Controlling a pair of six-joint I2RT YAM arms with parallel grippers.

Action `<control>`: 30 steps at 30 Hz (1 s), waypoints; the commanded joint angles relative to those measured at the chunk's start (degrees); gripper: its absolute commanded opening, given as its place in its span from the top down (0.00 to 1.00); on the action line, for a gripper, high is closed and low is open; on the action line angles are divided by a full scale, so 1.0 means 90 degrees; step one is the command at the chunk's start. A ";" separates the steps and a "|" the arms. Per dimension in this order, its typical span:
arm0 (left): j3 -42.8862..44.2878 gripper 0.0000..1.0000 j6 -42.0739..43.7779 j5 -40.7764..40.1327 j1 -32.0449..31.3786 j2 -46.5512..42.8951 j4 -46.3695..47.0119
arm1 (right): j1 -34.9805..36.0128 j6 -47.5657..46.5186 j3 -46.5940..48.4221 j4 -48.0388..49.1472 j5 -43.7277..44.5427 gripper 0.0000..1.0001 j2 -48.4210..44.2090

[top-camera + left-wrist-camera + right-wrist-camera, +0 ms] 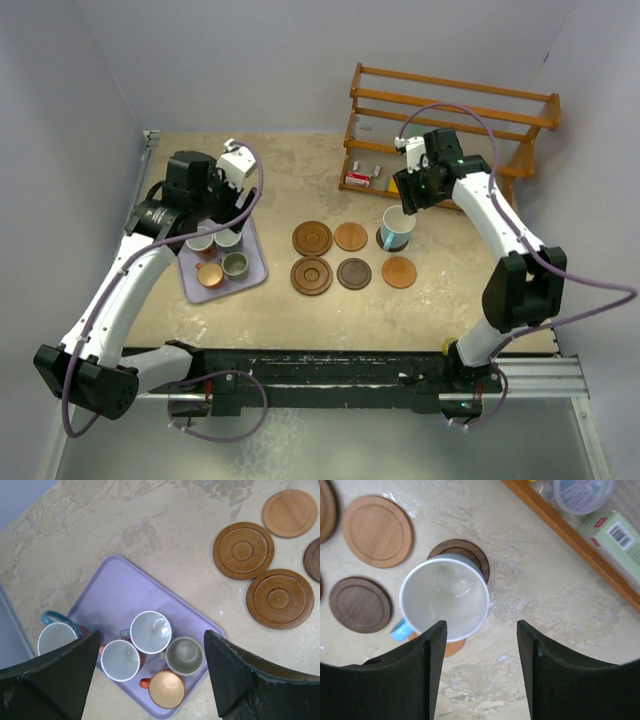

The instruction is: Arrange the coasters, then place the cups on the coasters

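A light-blue cup (445, 597) stands upright on a dark coaster (470, 550) at the right end of the far row, its handle turned towards the arms' bases. The right arm's jaws hang just above it, apart and gripping nothing, the cup's rim lying beyond the fingertips (437, 630). Five more coasters lie bare on the counter (300, 180): two beside the cup (312, 238) (350, 236) and three in the near row (311, 275) (354, 273) (399, 271). To the left, the left arm's jaws hover wide apart and empty over a lavender tray (115, 590) carrying four small cups: two white inside (150, 631) (120, 660), one grey-green (184, 655) and one copper-orange (167, 688). A fifth cup (55, 637) with a teal handle sits at the tray's left edge, partly hidden by a finger. A wooden rack (450, 100) stands at the far right.
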 commanded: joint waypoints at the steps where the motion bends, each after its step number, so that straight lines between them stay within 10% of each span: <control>1: 0.0056 0.19 0.0279 0.0285 0.0526 0.0063 -0.0011 | -0.0007 0.0070 0.0255 -0.0353 -0.0433 0.38 -0.0846; 16: 0.1284 0.21 0.1699 0.1975 0.3835 0.1734 -0.0700 | -0.0007 -0.0489 -0.1392 -0.0019 -0.2177 0.34 -0.3356; 30: 0.3761 0.30 0.2929 0.2091 0.4280 0.4614 -0.1941 | -0.0007 -0.0638 -0.1418 -0.0163 -0.2657 0.35 -0.3317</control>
